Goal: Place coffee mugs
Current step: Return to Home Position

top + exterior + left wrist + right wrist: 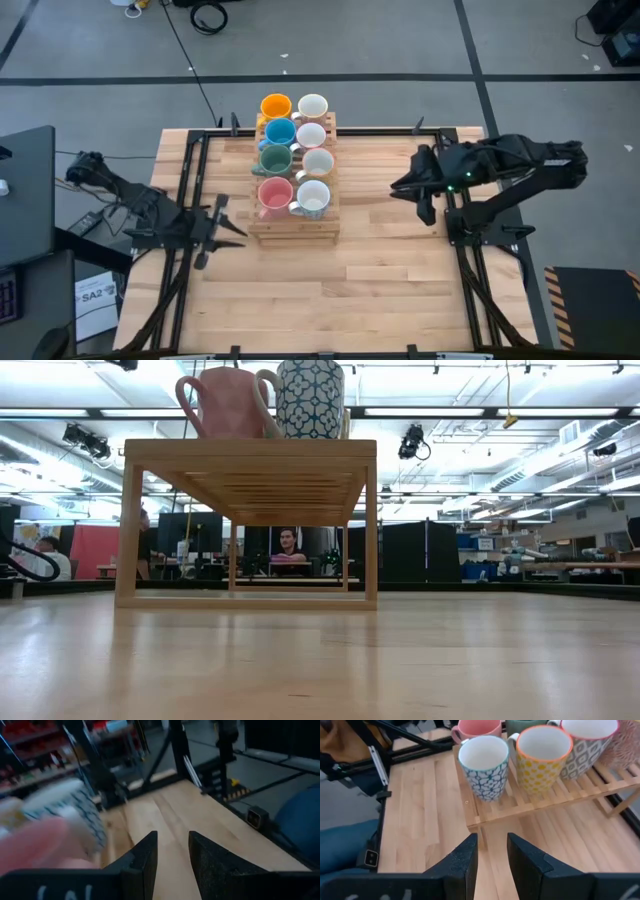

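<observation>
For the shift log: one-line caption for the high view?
Eight mugs in two rows on the wooden shelf; left tool and right tool sit apart at either side, holding nothing.

Legible: "SA2", bold black print on white sheet, off table at 8 o'clock, high view; rest of sheet too small to read. White markings on left gripper and right gripper bodies cropped, unreadable.

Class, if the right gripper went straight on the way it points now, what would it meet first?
The right gripper would probably meet the wooden rack at its near edge, below the blue-patterned mug; depth is uncertain.
</observation>
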You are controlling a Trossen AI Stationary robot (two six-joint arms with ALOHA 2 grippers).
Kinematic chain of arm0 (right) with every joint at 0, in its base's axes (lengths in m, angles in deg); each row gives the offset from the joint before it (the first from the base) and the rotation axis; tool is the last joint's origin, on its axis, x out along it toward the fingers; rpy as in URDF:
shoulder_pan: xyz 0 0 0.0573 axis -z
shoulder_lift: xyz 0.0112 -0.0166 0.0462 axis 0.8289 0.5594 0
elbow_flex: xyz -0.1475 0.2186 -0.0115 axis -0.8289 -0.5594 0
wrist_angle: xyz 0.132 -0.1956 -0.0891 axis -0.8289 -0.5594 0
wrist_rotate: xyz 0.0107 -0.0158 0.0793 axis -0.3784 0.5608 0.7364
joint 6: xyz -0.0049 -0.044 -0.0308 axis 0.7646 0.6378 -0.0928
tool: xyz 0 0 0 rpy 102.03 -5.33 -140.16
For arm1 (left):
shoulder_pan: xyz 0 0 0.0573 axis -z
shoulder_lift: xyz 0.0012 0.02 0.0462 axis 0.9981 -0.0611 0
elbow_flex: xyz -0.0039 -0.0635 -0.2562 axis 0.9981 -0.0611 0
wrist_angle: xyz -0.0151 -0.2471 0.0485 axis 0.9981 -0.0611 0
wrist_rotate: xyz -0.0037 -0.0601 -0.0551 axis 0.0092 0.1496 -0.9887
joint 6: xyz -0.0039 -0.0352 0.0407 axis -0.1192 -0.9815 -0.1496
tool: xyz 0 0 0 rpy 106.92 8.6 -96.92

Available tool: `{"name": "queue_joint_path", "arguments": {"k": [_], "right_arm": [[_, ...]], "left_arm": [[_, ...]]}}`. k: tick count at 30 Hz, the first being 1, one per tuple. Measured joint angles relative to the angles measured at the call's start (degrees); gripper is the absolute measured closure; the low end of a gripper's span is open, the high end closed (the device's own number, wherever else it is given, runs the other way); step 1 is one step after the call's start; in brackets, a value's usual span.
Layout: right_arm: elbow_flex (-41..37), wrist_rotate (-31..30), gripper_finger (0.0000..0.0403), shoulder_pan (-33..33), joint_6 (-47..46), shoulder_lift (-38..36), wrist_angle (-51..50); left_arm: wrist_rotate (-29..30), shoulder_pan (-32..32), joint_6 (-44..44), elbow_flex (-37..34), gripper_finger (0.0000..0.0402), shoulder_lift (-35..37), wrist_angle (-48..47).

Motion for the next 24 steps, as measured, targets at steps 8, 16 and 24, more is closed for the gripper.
{"name": "queue_joint_path", "arguments": {"k": [8,16,24], "right_arm": [[-20.4,3.1,0.0293,0.5,0.0,-13.9,15.0],[-33.5,3.2,0.0293,0.5,0.9,-26.4,22.3],[-44.3,3.2,0.0293,0.5,6.2,-38.2,32.4]], "left_arm": [[-7.4,-9.3,3.2,0.0,0.0285,8.4,-4.5],[-8.1,-11.7,0.5,-1.3,0.0285,17.0,-9.0],[-7.7,-11.7,-0.8,-12.9,0.0285,26.9,-2.7]]}}
